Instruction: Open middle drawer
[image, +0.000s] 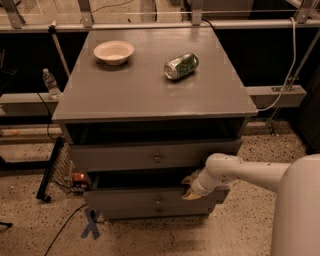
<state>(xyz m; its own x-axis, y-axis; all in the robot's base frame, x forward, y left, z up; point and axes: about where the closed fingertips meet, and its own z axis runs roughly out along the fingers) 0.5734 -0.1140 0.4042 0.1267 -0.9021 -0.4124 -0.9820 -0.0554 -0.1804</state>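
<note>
Gripper (192, 189) at middle drawer (135, 198) top edge.
Under tabletop (150, 92) front-right corner, likely placed to pull; open or closed, cannot tell.
</note>
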